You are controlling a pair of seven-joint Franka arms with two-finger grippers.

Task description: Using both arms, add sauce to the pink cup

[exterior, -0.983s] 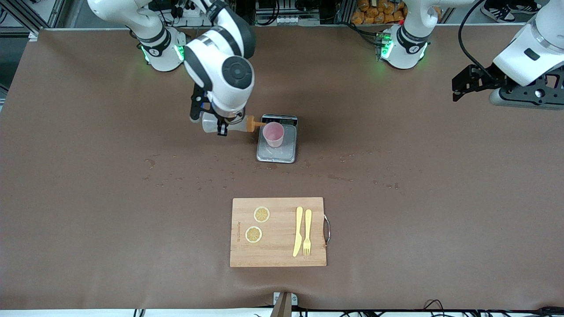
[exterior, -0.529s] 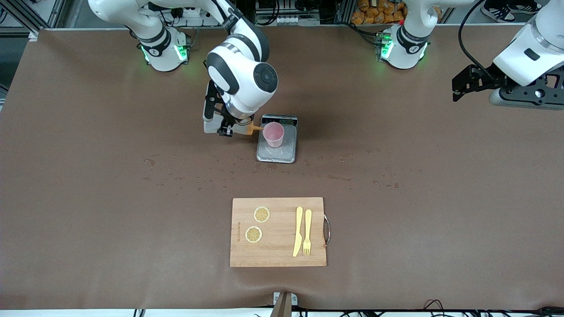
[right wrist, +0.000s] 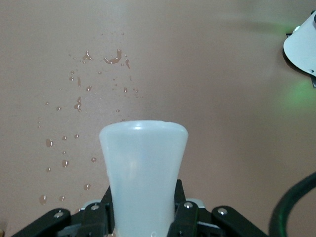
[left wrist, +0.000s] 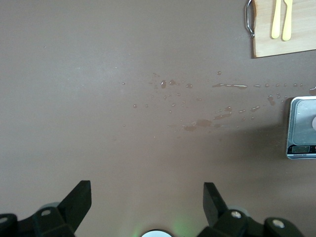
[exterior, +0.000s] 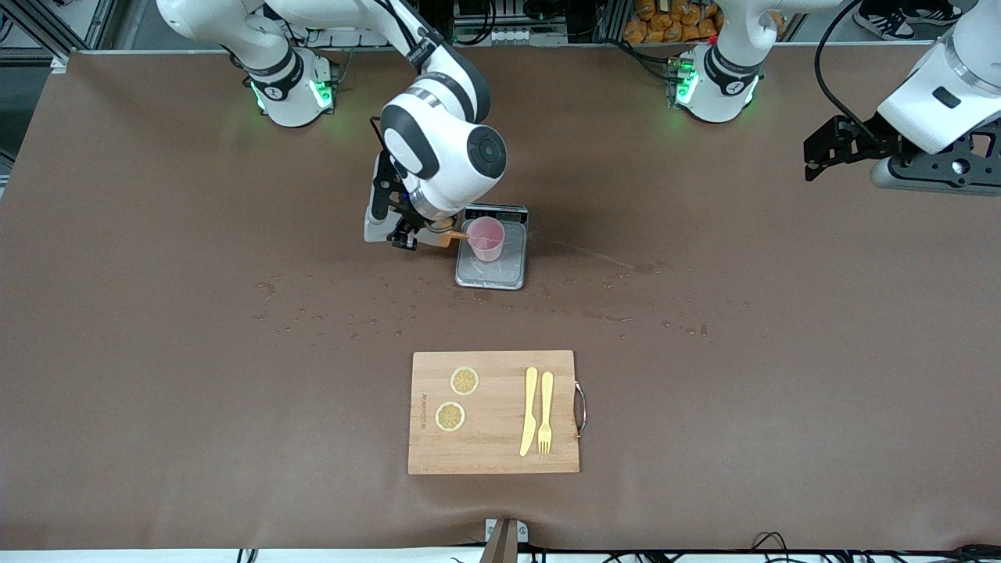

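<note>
Nearest the front camera, close to the worktop's (exterior: 117, 391) near edge, the cutting board (exterior: 493, 412) with its two lemon slices (exterior: 464, 381), knife (exterior: 529, 410) and fork (exterior: 545, 412) lies just as it did a second ago.

Farther in, near the worktop's middle, the pink cup (exterior: 486, 238) stands on the grey scale (exterior: 492, 259), unmoved. What has changed is the sauce bottle (exterior: 391, 228): the right end effector (exterior: 400, 231), clamped on its whitish body, has carried it toward the cup and tipped it over the last second, so the orange nozzle now reaches the cup's rim. A fresh wet streak (exterior: 618, 260) also runs from the scale toward the left arm's end of the worktop. My reading is that squeezing has begun and some sauce has overshot the cup.

At the left arm's end of the worktop, the left end effector (exterior: 829, 148) waits in the air, fingers apart and empty.
</note>
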